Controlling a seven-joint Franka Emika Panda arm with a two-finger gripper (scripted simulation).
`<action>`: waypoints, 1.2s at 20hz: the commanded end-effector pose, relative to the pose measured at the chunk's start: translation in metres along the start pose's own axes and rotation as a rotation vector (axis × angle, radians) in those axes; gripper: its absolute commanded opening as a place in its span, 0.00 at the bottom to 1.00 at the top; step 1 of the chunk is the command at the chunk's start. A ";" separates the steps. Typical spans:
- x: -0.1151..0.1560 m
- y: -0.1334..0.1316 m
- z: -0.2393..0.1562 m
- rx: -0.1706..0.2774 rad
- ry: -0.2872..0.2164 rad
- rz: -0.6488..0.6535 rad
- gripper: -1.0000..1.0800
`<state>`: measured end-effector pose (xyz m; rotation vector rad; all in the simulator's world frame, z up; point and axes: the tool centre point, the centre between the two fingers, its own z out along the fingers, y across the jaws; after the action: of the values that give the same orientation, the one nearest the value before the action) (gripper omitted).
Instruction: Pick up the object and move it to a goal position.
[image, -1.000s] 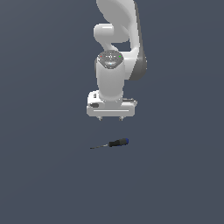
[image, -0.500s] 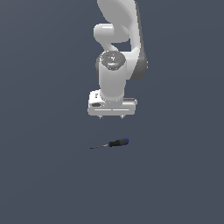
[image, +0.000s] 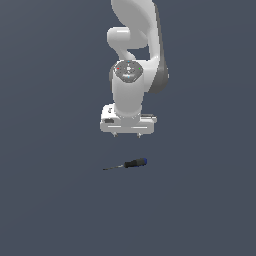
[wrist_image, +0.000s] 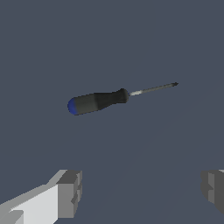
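Lowered slightly: tool (image: 128, 135) spread wide, above screwdriver (image: 129, 164).

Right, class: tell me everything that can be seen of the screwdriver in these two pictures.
The screwdriver is small and thin. Its handle is black with a blue cap at the butt end, flaring slightly where it meets a slim dark metal shaft that catches light near the handle. It lies flat on the plain dark grey surface, handle toward the exterior view's right, tip toward its left. It sits below the open gripper, whose fingers hang apart above it. Nothing but the surface touches it.
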<state>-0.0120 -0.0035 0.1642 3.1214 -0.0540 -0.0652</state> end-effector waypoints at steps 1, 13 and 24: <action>0.002 0.000 0.002 0.002 0.000 0.035 0.96; 0.020 0.001 0.022 0.018 0.002 0.330 0.96; 0.039 0.002 0.045 0.030 0.005 0.650 0.96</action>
<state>0.0226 -0.0071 0.1211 2.9795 -0.9864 -0.0467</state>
